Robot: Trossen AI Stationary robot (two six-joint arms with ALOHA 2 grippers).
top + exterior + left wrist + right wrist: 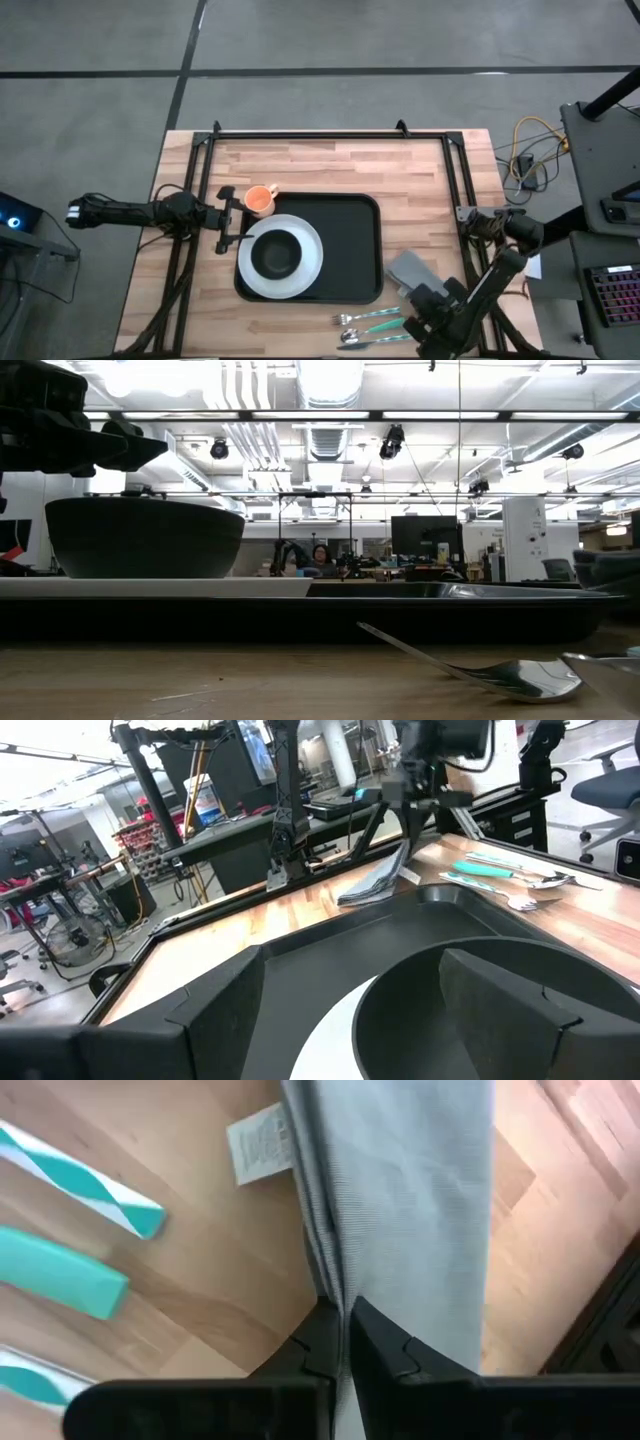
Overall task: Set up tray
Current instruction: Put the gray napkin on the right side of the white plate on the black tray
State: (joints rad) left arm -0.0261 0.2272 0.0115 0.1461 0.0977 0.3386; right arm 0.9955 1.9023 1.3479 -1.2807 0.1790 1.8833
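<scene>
**Napkin pinched beside the tray**

Black tray [355,250] lying flat at the middle of the wooden table [330,165], long side running left to right. On its left half, a white plate [305,270] carrying a dark bowl [275,255]; plate edge reaching about to the tray's left rim. Right half of the tray bare. Orange cup [260,200] standing on the tray, in its far left corner.

Right gripper [343,1342] down at the table's near right, just off the tray's near right corner, fingers clamped together on an edge of the grey napkin [400,1200]. Cloth bunched into a fold between the fingertips, white label [255,1145] showing near the grip. Napkin on the wood just beside the tray, not on it.

Teal-handled cutlery [370,325] laid out on the wood in front of the tray, left of the right gripper; spoon bowl [520,680] close up in the low view.

Left gripper [232,222] at the tray's left end, beside the plate and bowl, fingers spread wide, holding nothing.
</scene>
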